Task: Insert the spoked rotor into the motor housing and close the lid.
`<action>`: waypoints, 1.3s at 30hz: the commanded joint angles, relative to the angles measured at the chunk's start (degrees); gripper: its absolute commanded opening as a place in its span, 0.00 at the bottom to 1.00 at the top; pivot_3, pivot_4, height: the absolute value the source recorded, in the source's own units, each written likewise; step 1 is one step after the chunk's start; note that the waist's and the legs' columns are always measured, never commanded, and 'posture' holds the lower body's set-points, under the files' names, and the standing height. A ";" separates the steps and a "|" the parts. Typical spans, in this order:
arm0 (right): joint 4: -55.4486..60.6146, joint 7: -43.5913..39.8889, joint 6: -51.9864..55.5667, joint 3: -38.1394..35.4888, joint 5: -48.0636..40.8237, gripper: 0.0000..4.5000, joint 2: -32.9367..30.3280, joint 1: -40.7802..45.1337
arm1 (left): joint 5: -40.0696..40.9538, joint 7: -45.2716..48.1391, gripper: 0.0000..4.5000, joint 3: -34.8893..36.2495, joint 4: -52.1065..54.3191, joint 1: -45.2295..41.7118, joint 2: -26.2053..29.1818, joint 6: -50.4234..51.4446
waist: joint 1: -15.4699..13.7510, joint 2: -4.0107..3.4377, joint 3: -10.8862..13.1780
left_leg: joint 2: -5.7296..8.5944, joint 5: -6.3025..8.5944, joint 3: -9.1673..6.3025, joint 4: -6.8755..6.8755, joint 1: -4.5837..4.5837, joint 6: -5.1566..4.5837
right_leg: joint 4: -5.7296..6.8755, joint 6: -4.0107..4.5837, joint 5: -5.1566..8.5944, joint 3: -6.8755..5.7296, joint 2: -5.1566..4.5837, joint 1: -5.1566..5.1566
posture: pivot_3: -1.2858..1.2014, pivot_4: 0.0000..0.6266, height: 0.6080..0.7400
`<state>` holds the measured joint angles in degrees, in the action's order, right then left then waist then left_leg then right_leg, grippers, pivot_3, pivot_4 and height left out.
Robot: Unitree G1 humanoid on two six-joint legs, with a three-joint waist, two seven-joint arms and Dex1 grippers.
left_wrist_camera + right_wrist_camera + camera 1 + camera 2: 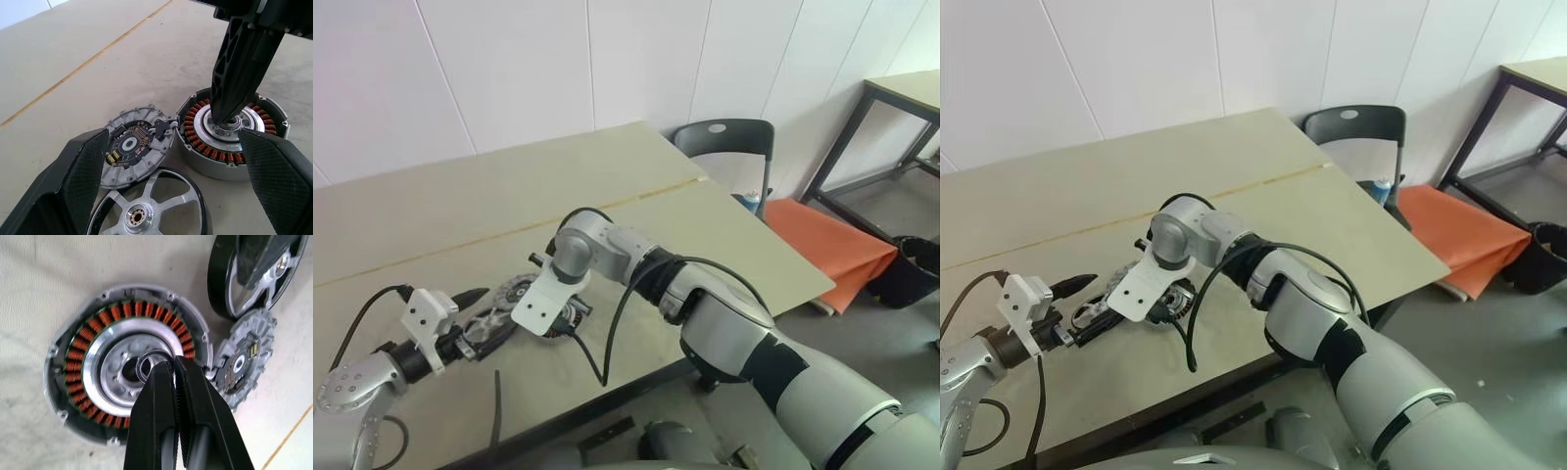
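The motor housing, a squat puck with a ring of copper windings, lies open on the tan table. My right gripper points steeply down, shut, its tips at the housing's central hub with a small ring pinched between them. The spoked rotor, with its dark rim and silver spokes, sits between the wide-apart fingers of my open left gripper, with a gap to the other finger. The lid, a ribbed disc with a circuit board facing up, rests against the housing's side.
A thin black strip stands up close to my head cameras. Off the table's right end stand a dark chair, an orange sheet, a black bin and another table. The far half of the table is bare.
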<state>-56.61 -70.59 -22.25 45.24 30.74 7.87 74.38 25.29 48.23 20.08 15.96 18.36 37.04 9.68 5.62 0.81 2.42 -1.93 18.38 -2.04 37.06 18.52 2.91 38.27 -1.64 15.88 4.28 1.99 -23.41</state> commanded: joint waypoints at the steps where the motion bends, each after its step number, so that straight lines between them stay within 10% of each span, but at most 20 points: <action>1: -0.42 -0.81 -0.91 -1.17 -0.37 0.01 0.20 2.61 | 0.46 -0.51 1.00 1.17 1.71 -0.25 0.00 -0.38 | 0.01 0.00 0.00 | 0.00 0.00 0.00 0.00 0.00 0.00 | 0.00 0.00 0.00 0.00 0.00 0.00 | 0.52 0.00 1.00; 39: -3.86 0.93 -1.20 -1.71 -0.03 0.01 1.93 3.54 | 0.53 -2.06 1.00 0.82 2.98 0.73 -0.99 -0.42 | 0.00 0.00 0.00 | 0.00 0.00 0.00 0.00 0.01 0.00 | 0.00 0.00 0.00 0.00 0.00 0.00 | 0.52 0.00 1.00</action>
<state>-60.65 -70.01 -23.27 45.06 31.18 8.78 75.92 25.29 46.15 20.01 16.95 19.42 35.92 9.68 5.61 0.81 2.42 -1.93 18.38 -2.04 37.06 18.53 2.91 38.27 -1.64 15.87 4.28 1.99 -23.41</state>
